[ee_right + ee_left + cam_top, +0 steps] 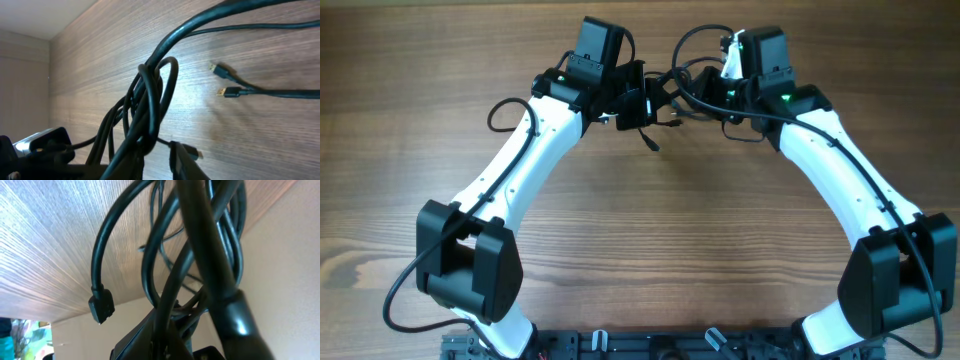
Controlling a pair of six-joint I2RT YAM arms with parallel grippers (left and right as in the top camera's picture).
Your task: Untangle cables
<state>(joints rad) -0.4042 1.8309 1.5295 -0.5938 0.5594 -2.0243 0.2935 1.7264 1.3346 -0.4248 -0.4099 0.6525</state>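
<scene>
A tangled bundle of thin black cables (pixel 665 100) hangs between my two grippers at the far middle of the table. My left gripper (pixel 638 102) is shut on the cables (pixel 165 280), which run down into its dark jaws (pixel 170 340). One plug end (pixel 101 307) dangles free at the left. My right gripper (pixel 718 95) is against the same bundle (pixel 150 100). Its fingers (pixel 162 162) show a narrow gap, with strands lying on the left finger, so I cannot tell its grip. Two gold-tipped plugs (pixel 222 80) hang above the wood.
The wooden table (pixel 650 230) spreads below both arms. A loose cable end (pixel 650 143) trails down from the bundle. Thicker black arm wires (pixel 505 105) loop at the left arm and over the right wrist (pixel 700 35). The arm bases stand at the front corners.
</scene>
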